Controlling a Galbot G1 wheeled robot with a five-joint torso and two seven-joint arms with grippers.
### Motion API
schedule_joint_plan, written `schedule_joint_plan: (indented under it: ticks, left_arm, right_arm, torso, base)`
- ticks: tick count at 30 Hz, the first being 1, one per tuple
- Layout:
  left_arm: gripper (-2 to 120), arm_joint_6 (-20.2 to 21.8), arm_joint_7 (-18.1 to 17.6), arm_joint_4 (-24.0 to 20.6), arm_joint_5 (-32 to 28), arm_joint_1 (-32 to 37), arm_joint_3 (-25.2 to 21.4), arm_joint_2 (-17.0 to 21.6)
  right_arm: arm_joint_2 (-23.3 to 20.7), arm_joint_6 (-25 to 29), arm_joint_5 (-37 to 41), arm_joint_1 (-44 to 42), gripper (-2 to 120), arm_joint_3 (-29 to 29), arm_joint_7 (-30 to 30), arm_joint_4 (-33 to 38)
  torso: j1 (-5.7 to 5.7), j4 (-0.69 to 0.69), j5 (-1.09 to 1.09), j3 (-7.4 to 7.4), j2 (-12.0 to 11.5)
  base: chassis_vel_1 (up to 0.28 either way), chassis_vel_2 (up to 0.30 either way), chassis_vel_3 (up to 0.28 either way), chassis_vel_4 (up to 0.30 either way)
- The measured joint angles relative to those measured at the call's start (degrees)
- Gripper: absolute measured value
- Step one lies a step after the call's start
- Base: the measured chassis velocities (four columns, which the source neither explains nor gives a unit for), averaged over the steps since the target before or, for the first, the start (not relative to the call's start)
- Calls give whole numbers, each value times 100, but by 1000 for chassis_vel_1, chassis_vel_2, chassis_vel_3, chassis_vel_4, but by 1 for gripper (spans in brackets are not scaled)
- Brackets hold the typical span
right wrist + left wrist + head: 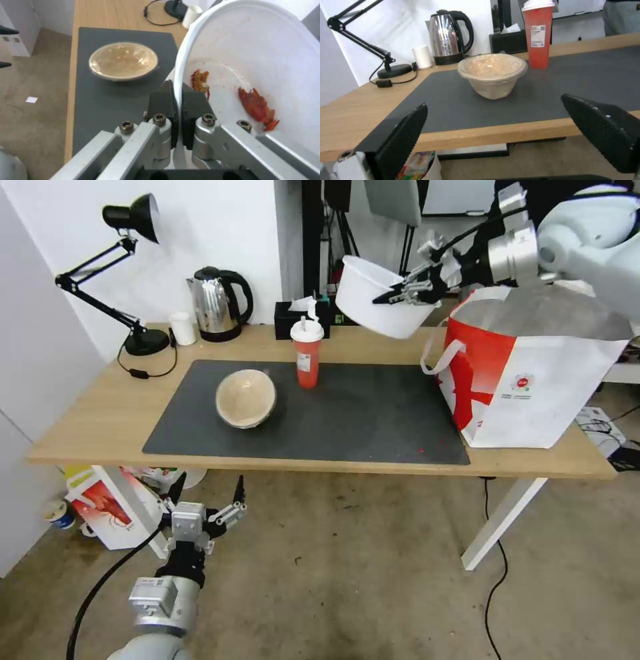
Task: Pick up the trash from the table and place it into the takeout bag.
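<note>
The white plastic bowl [383, 307] with red scraps hangs tilted in the air, just beside the open top of the takeout bag [533, 373], between the bag and the red cup [307, 355]. The right gripper [398, 295] pinches the bowl's rim between its fingers [165, 100], one inside and one outside the wall. The bag stands on the table [100, 413], touching the grey mat's [373, 413] edge. The tan bowl [246, 398] sits on the mat near the red cup. The left gripper [207, 493] hovers below the table's front edge, fingers spread apart.
</note>
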Motion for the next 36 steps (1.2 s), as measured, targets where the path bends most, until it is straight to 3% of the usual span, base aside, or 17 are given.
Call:
schedule_joint_plan:
  ticks: [17, 36]
  left_arm:
    - [100, 0, 0, 0, 0, 0, 0, 0]
    - [100, 0, 0, 0, 0, 0, 0, 0]
  right_arm:
    - [-178, -18, 83, 658, 1, -120, -227, -260]
    - [-1017, -15, -112, 1157, 1, -467, -571, -668]
  torso:
    - [0, 1, 0, 0, 0]
    - [0, -1, 1, 0, 0]
  base:
    - [0, 0, 0, 0]
    - [0, 0, 0, 0]
